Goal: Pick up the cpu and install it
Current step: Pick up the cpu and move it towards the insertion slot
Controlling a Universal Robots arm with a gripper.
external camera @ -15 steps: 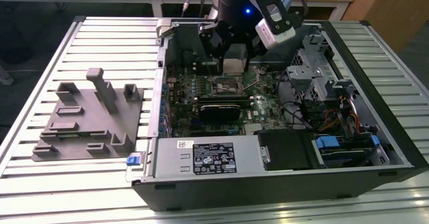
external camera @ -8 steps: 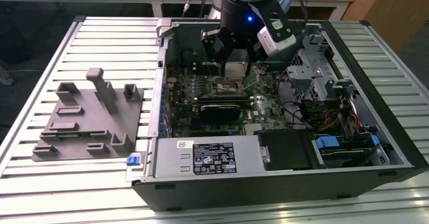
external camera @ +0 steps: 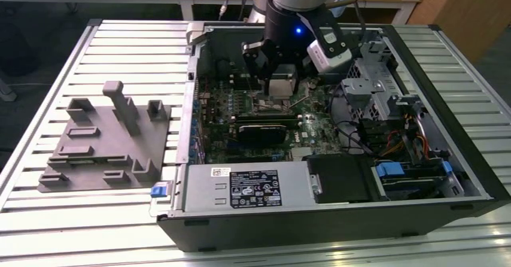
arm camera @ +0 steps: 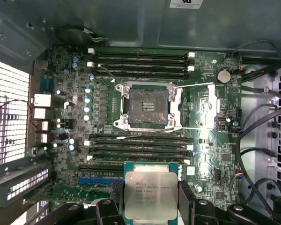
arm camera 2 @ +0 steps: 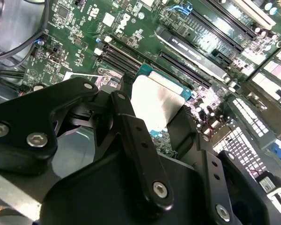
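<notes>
- My gripper (arm camera: pixel 150 208) is pinched on the cpu (arm camera: pixel 150 193), one finger against each of two opposite edges, with the silver top turned toward the first wrist camera.
- The cpu hangs clear of the motherboard (arm camera: pixel 210 140), inside the open computer case (external camera: pixel 335 219), and touches nothing but my fingers.
- The open socket (arm camera: pixel 149 105) stands empty and does not lie under the chip. In the first wrist view a bank of memory slots (arm camera: pixel 136 150) lies between the two.
- The cpu's edges look square with the socket frame — so I judge the gap to be a sideways offset across those slots, not a twist.
</notes>
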